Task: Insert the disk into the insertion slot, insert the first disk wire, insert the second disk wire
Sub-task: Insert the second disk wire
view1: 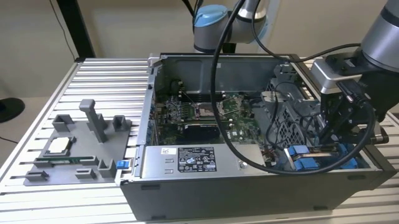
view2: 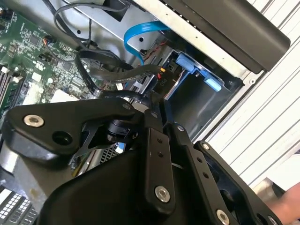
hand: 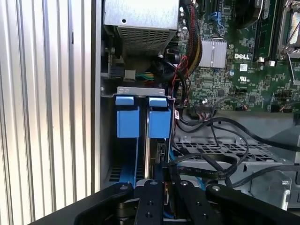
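Observation:
The disk point(hand: 159, 123), in its bright blue frame, stands inside the insertion slot point(hand: 140, 90) beside a second blue-framed carrier point(hand: 127, 117). In the exterior view the slot point(view1: 311, 161) is at the case's front corner on the exterior view's right. My gripper point(view1: 330, 140) reaches down into that corner. Its black fingers point(hand: 150, 192) stand close together right at the disk's edge, pinching a black connector point(view2: 161, 82) of a flat black disk wire point(view2: 117, 75). In the second wrist view the gripper point(view2: 154, 101) sits in front of the disk's blue frame point(view2: 187, 63).
The silver labelled power-supply box point(view1: 187, 161) lies along the case front. The green motherboard point(view1: 206, 116) is behind it. A blue cable point(view2: 136, 35) and loose black cables point(hand: 211, 164) crowd the bay. A grey fixture tray point(view1: 74, 149) rests on the ribbed table.

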Tool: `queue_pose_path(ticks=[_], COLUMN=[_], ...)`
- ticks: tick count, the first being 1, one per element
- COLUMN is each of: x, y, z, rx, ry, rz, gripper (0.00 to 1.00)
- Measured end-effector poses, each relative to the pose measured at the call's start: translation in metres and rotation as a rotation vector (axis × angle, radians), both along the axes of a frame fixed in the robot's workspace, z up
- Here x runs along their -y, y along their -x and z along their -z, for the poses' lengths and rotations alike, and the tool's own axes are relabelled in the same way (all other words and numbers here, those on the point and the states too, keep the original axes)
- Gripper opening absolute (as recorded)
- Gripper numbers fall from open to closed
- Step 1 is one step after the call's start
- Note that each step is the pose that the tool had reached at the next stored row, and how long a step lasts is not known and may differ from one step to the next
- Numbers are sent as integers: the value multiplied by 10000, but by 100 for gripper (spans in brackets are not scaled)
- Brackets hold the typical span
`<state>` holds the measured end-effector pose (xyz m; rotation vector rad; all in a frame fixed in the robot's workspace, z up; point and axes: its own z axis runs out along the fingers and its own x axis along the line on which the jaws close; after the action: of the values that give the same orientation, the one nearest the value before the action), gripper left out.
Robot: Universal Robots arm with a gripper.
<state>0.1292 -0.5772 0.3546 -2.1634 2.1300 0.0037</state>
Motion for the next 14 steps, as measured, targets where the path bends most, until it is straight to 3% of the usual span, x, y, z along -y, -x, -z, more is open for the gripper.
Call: queue_pose_path(ticks=[14], x=[0], y=[2], z=[38], rx=[49], ry=[-2], rz=[1], gripper=[0])
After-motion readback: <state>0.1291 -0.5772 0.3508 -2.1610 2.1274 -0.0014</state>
